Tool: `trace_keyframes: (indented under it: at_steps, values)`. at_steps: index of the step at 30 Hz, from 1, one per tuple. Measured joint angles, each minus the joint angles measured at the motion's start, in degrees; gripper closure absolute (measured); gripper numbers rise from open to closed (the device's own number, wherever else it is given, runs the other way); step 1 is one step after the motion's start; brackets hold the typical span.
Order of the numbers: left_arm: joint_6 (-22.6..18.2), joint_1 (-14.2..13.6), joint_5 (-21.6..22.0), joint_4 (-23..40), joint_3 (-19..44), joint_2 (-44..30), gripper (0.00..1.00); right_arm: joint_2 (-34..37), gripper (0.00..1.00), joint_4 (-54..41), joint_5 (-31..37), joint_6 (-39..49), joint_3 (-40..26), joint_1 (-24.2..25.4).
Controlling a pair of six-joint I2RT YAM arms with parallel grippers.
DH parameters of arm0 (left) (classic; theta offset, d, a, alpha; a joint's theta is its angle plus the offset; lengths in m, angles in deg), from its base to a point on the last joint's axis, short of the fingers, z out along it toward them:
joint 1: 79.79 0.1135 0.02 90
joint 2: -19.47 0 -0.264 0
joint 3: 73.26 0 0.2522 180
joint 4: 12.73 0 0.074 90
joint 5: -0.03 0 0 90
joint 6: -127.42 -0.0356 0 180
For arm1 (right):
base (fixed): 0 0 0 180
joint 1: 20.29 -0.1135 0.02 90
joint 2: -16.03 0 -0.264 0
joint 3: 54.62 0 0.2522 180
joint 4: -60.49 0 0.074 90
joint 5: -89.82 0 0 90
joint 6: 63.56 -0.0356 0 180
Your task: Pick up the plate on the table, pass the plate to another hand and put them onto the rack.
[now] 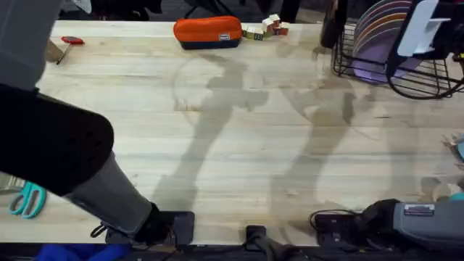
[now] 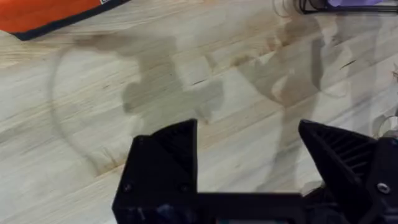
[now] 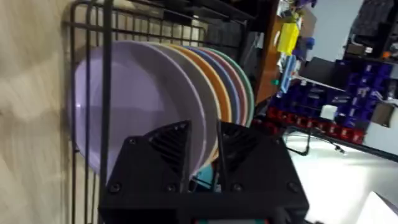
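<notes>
**Plate racked; right hand at the rack, left hand idle over the table**

The overhead view showed a wide, pale plank table [image 1: 239, 145] w/ the black wire rack [image 1: 362, 72] at its far right corner. Upright in the rack stood a row of plates; the frontmost, nearest the open table, was the lavender plate [image 3: 134, 106], w/ paler, orange & green rims stacked close behind it.

The right hand [image 3: 202, 149] sat just in front of the racked plates. Its two black fingers stood close together, only a thin gap between them. Whether they pinched the plate's rim couldn't be told; the rim passed behind them.

The left hand [image 2: 249, 162] hovered over bare wood, well apart from the rack, fingers spread wide, nothing held.

An orange pouch [image 1: 208, 32] lay at the table's far edge, small blocks [image 1: 267, 27] just beside it. Teal scissors [image 1: 27, 199] lay at the near left.

Judged step: the last one, placing, w/ pick-up & hand-over seemingly done. Next move likely called for the right hand to part its fingers if gripping, then back straight out w/o nudging plate or wires.
</notes>
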Motion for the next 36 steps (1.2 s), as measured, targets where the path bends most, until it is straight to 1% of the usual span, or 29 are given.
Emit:
trace_keyframes:
  at_steps: [12,18,19,20,24,25,26,31,36]
  values:
    - [0.0,0.0,0.01,0.0,0.0,0.0,0.007,-3.94,0.731,0.0,0.0,-0.12,0.0,0.0]
    - [0.0,0.0,0.01,0.0,0.0,0.0,0.007,-6.14,0.724,-0.44,0.0,-2.45,0.0,0.0]
    - [0.0,0.0,0.0,0.01,0.0,0.0,0.007,-6.64,0.695,-0.92,0.0,-3.07,0.0,0.0]
    - [0.0,0.0,0.01,0.0,0.0,0.0,0.007,-7.15,0.617,-1.54,-0.01,-4.01,0.0,0.0]
    - [0.0,0.0,0.01,0.0,0.0,0.0,0.007,-8.45,0.055,-3.14,-0.02,-8.5,-0.02,0.0]
    - [0.0,0.0,0.01,0.0,0.0,0.0,0.008,-8.49,0.022,-3.4,-0.02,-9.63,-0.02,0.0]
    - [0.0,0.0,0.01,0.0,0.0,0.0,0.007,-8.49,0.011,-3.87,-0.01,-11.01,-0.02,0.0]
    - [0.0,0.0,0.32,0.0,0.0,0.0,0.006,-8.56,0.009,-4.39,0.0,-18.92,-0.02,0.0]
    - [-0.02,0.0,3.55,-0.02,0.0,0.0,0.006,-10.48,0.009,-6.08,0.0,-29.12,-0.02,0.0]
